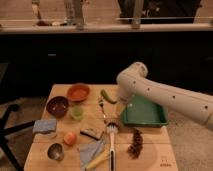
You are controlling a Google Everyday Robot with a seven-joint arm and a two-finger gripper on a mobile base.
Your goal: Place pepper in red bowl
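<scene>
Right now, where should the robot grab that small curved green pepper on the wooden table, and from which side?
Probably its middle, from above, fingers across its narrow width: the curved green pepper lies flat on the table, long and slim. The gripper hangs just beside it, by the green tray.

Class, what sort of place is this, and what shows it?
Probably a kitchen-style test area: a wooden table with a red bowl and dish brush, a long counter behind, the robot's gripper hanging beside the pepper.
</scene>
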